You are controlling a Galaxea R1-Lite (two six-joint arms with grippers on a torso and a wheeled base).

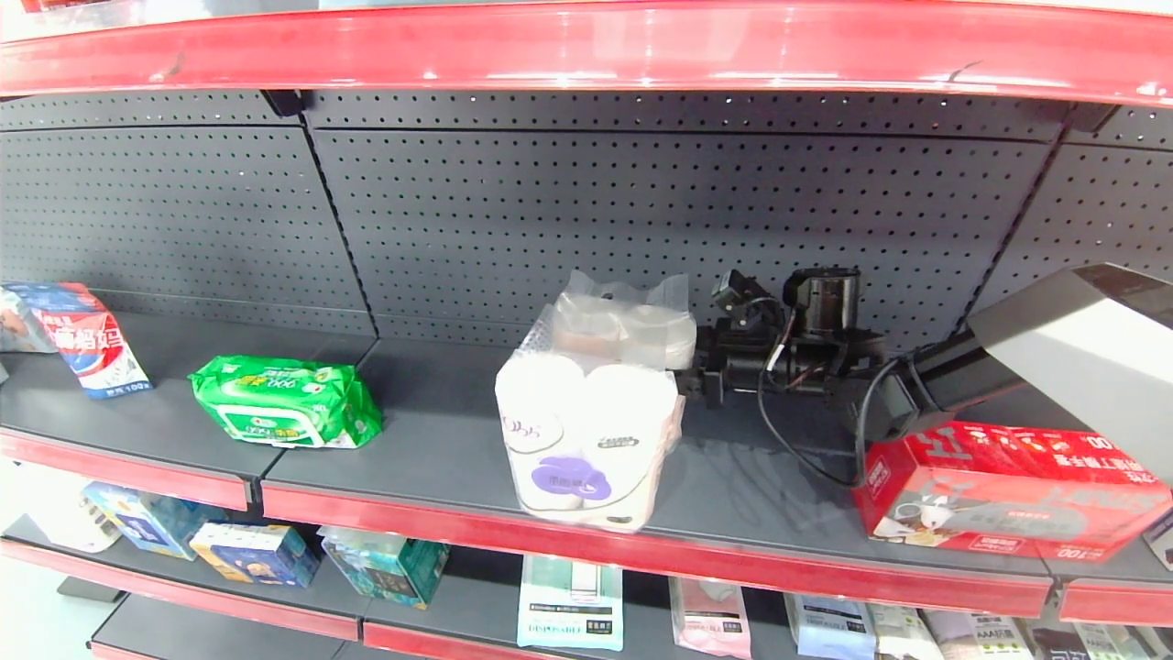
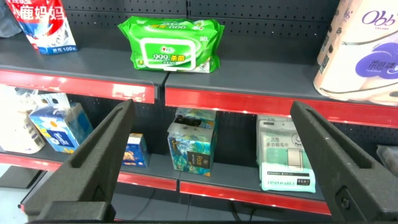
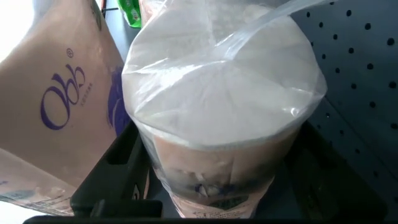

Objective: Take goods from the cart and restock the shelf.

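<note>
On shelf [image 1: 431,440], right gripper [image 1: 696,367] clamps wrapped toilet roll pack [image 1: 623,323]; left gripper [image 2: 211,109] wide open.

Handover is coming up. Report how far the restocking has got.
Looks done: the toilet roll pack, green wipes pack and red box sit on the shelf. In hand: the right gripper holds a clear-wrapped pack behind the toilet rolls, not yet released. To do: let it go; the left gripper is open and empty, and bare shelf remains.
</note>
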